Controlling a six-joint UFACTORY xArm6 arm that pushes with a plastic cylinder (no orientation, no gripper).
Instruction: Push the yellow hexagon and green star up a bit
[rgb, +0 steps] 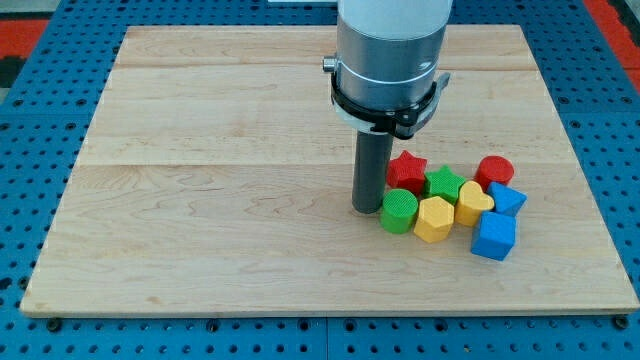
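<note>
The yellow hexagon (433, 219) lies in a tight cluster at the board's lower right, with the green star (444, 184) just above it and touching it. My tip (367, 208) stands on the board at the cluster's left edge, right beside the green cylinder (399, 211) and to the left of the red star (407, 170). The tip is about one block's width left of the yellow hexagon, with the green cylinder between them.
A yellow heart (473, 203), a red cylinder (494, 172), a small blue block (506, 198) and a blue cube (493, 236) fill the cluster's right side. The wooden board (220, 170) lies on a blue pegboard table. The arm's grey body hangs over the board's upper middle.
</note>
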